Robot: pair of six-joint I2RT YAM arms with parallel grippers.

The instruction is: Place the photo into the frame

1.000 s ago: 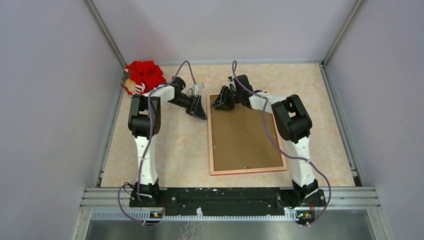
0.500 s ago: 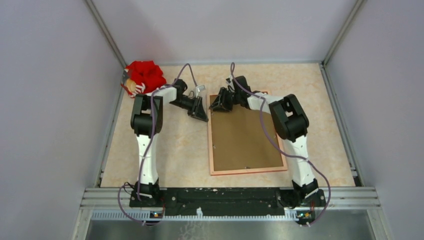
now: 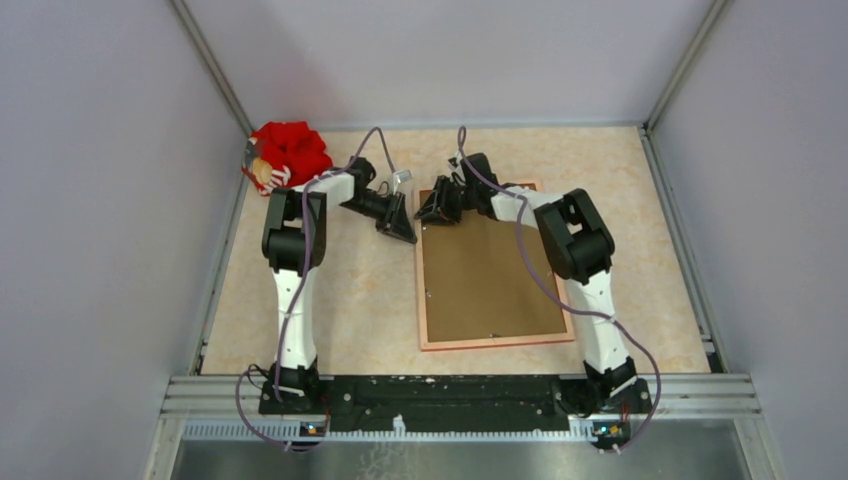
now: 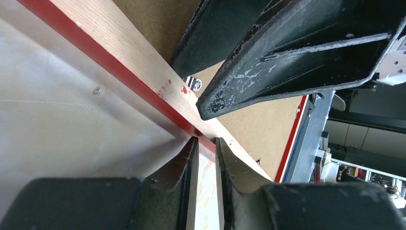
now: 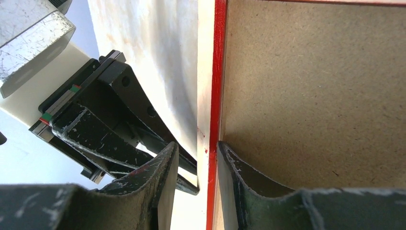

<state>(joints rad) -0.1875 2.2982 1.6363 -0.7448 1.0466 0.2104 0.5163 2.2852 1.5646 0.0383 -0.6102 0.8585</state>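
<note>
The frame (image 3: 495, 343) lies back up on the right half of the bench (image 3: 340, 300). Its pale wood side is turned to the top camera, and the brown backing board (image 3: 490, 270) rests inside it. The long axis of the frame runs from the arm bases toward the far wall. I do not see the photo in any view, and I cannot tell whether it is under the board.

Both arms meet at the far left corner of the frame. The right gripper (image 5: 197, 143) is the nearer one. In its wrist view the jaws stand on both sides of the left rail, one on the board side and one on the outer side. A small gap shows on the outer side, so I cannot tell if they really pinch the rail. From these jaws the rest of the frame extends back toward the bases.

The left gripper (image 4: 206, 140) is just outside the same corner, over the bench. Its jaws are almost clenched, with only a thin slit, and they hold nothing. Their tips are close to the red edge of the rail.

I judge that the coming move turns on this corner, where the right arm is better placed. A red bundle (image 3: 290, 150) sits well apart, at the far left.
</note>
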